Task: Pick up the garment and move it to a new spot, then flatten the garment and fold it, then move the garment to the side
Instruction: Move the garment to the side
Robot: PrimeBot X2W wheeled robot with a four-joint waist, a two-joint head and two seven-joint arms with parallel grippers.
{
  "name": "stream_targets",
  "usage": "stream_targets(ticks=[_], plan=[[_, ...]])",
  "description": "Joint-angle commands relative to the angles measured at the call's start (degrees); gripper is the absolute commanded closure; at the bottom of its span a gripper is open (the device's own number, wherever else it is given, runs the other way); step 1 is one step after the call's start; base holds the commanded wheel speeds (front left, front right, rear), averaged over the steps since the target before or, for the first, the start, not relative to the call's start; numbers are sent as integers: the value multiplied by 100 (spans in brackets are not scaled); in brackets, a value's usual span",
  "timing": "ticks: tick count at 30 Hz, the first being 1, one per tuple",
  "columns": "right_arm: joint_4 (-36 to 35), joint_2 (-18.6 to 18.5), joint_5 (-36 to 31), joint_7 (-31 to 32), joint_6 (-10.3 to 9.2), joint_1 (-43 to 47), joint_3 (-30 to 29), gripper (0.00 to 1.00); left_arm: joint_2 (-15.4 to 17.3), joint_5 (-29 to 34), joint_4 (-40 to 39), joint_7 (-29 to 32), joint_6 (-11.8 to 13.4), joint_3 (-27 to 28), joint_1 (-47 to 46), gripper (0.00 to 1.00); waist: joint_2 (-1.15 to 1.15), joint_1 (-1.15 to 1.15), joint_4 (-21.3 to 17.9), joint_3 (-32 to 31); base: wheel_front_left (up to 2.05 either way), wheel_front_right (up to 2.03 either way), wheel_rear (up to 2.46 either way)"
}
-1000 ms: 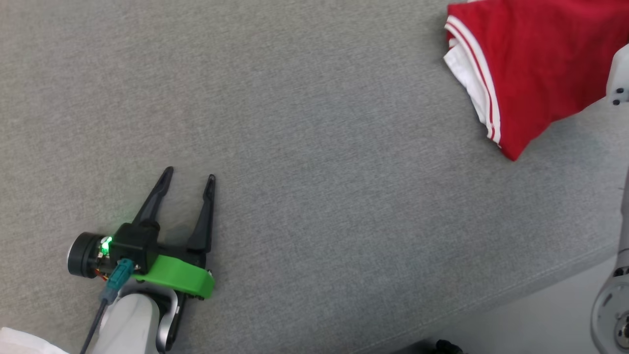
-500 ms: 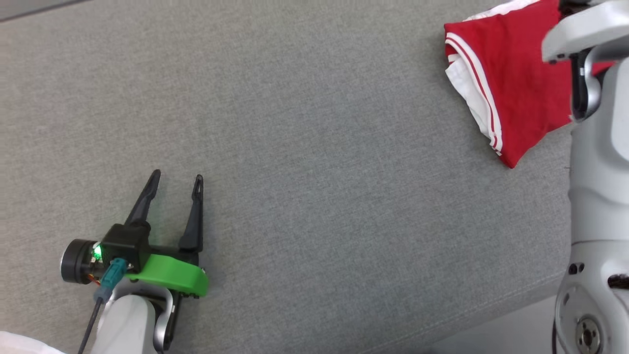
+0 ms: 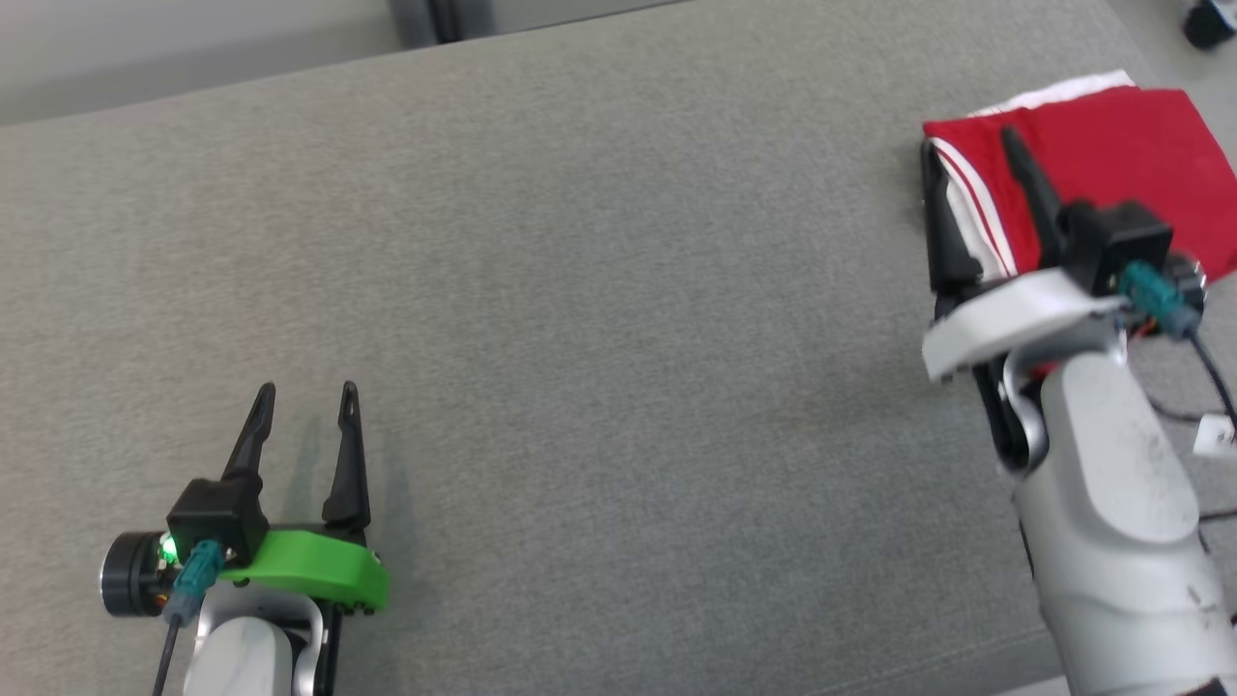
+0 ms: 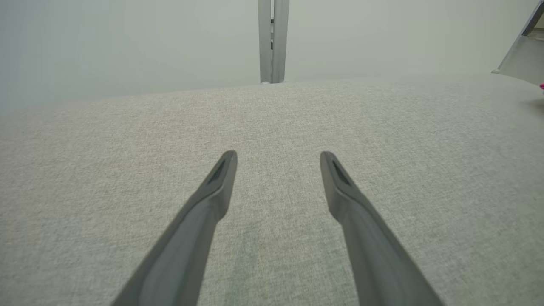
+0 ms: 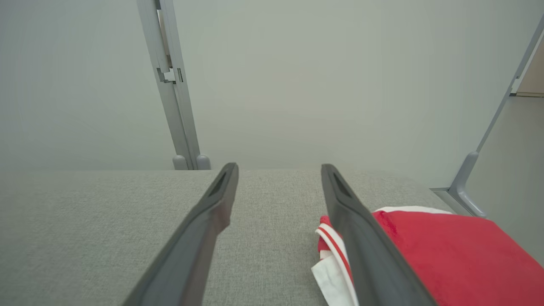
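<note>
The garment (image 3: 1121,155) is a folded red piece with white striped trim, lying at the far right of the grey cushioned surface (image 3: 618,290). My right gripper (image 3: 968,140) hovers open over the garment's left edge, with nothing between its fingers. In the right wrist view the garment (image 5: 446,250) lies right of and below my right gripper (image 5: 279,165), partly hidden behind one finger. My left gripper (image 3: 307,387) stands open and empty at the lower left, far from the garment. The left wrist view shows my left gripper (image 4: 278,154) low over bare grey fabric.
The surface's far edge runs along the top, with a grey post (image 3: 440,19) and a pale wall behind it. Dark cables (image 3: 1208,377) hang beside my right wrist. The surface's right end lies just past the garment, and its front seam (image 3: 908,667) runs at the lower right.
The head camera has tilted, shifting the whole picture. My right arm has swung in from the right edge, so its open gripper now shows over the garment's left edge. The left gripper stays open.
</note>
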Motion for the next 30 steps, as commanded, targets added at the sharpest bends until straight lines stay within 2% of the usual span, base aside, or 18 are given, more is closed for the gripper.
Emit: stream_targets(ticks=[1, 13, 23, 30], plan=[[59, -27, 76, -19, -10, 249, -19, 0, -29, 24, 31, 4, -12, 53, 97, 0, 0, 0, 356, -331, 0, 0, 0], [187, -25, 256, -21, -10, 1593, 51, 0, -118, 99, 148, 4, -8, 403, 541, 0, 0, 0, 804, -884, 0, 0, 0], [-11, -26, 442, -20, -10, 2276, 16, 0, -124, -134, 71, 4, -9, 358, 1089, 0, 0, 0, 812, -1394, 0, 0, 0], [-110, -24, 504, -20, -10, 2492, 3, 0, -124, -188, 37, 4, -4, 329, 1283, 0, 0, 0, 820, -1527, 0, 0, 0]])
